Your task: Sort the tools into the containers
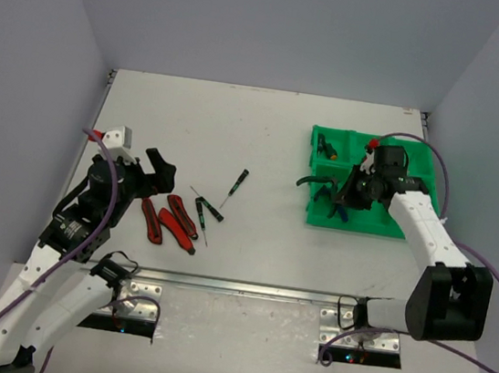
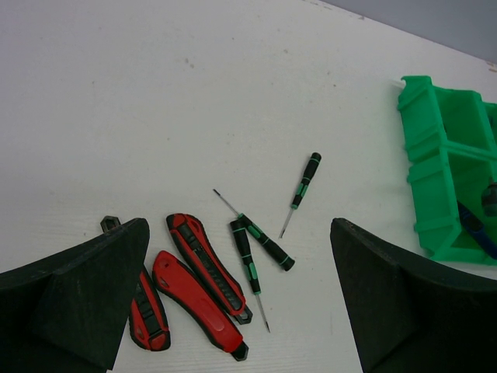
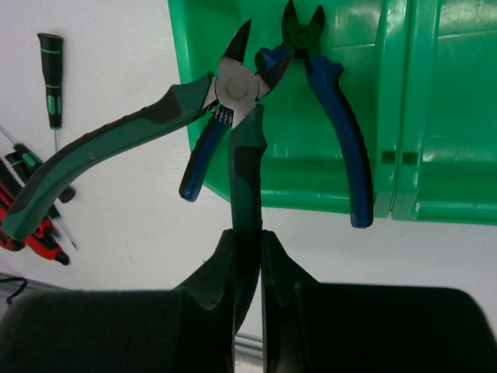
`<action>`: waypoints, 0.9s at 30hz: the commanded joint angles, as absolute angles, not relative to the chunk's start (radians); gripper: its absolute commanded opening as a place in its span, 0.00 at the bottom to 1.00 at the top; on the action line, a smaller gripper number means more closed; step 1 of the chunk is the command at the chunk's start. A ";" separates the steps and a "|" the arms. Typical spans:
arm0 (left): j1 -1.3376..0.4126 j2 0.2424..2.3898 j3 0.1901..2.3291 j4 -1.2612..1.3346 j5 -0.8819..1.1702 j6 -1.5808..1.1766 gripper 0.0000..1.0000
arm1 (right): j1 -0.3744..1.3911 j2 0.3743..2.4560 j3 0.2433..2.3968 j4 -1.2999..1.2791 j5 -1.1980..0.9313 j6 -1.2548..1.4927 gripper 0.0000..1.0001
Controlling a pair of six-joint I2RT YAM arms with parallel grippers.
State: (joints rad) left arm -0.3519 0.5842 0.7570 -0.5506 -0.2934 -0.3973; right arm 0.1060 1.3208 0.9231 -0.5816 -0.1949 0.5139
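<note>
The bright green tray (image 1: 378, 224) stands at the right; it also shows in the right wrist view (image 3: 443, 116) and the left wrist view (image 2: 435, 148). My right gripper (image 3: 248, 249) is shut on one handle of green-handled pliers (image 3: 233, 89), held over the tray's near-left compartment edge; the pliers hang open. Blue-handled pliers (image 3: 334, 101) lie in that compartment. My left gripper (image 2: 237, 229) is open and empty above three red cutters (image 2: 206, 268) and three green-black screwdrivers (image 2: 264, 241) on the table. In the top view the cutters (image 1: 171, 220) lie just right of the left gripper (image 1: 154, 174).
One screwdriver (image 1: 236, 183) lies apart, toward the table's middle. A small dark tool (image 1: 328, 146) lies in the tray's back-left compartment. Grey walls close in the table on three sides. A metal rail (image 1: 245, 287) runs along the near edge.
</note>
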 commanded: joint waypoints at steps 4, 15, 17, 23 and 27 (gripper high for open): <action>-0.347 0.590 0.759 -0.503 -0.280 -0.389 1.00 | 0.021 1.442 1.080 -0.599 -0.367 0.386 0.00; -0.352 0.599 0.758 -0.500 -0.271 -0.387 1.00 | 0.005 1.614 1.212 -0.706 -0.312 0.351 0.00; -0.351 0.601 0.758 -0.500 -0.268 -0.387 1.00 | 0.005 1.614 1.206 -0.707 -0.297 0.347 0.00; -0.353 0.603 0.758 -0.500 -0.267 -0.387 1.00 | 0.005 1.631 1.194 -0.706 -0.261 0.341 0.14; -0.353 0.602 0.758 -0.501 -0.269 -0.387 1.00 | 0.005 1.633 1.195 -0.706 -0.228 0.357 0.51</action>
